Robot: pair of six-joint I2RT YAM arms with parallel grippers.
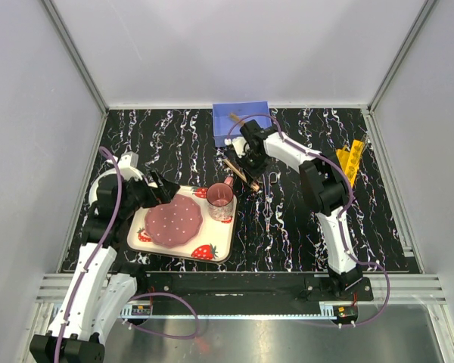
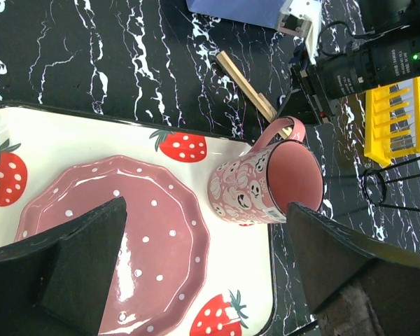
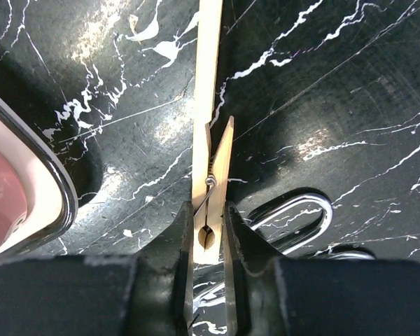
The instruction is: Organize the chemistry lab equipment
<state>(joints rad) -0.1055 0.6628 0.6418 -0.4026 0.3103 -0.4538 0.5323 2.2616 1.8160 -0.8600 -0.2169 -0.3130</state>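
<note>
— where is the wooden clamp right now?
— in my right pincer (image 3: pixel 208 225). both fingers are pinched onto the wooden clamp (image 3: pixel 210 140) at its spring end, one pad on each flat side. its long leg points away from my wrist over the black marbled table (image 3: pixel 336 91). i cannot tell whether its far tip touches the table.
— and seen from above?
— the right pincer sits mid-table, just in front of the blue box (image 1: pixel 240 121). the clamp slants beside the pink mug (image 1: pixel 220 200).
— what about the other lab things?
— the metal forceps (image 1: pixel 268 189) lie flat just to the right of the clamp, and their finger loops are close beside my right fingers. the yellow rack (image 1: pixel 350 160) lies near the table's right edge, well apart from them.
— and your left side?
— my left pincer (image 2: pixel 210 269) is spread wide and grips nothing. it hovers over the strawberry tray (image 2: pixel 91 133), above the pink plate (image 2: pixel 126 210). the mug stands upright in the tray's far right corner, with its handle toward the clamp.
</note>
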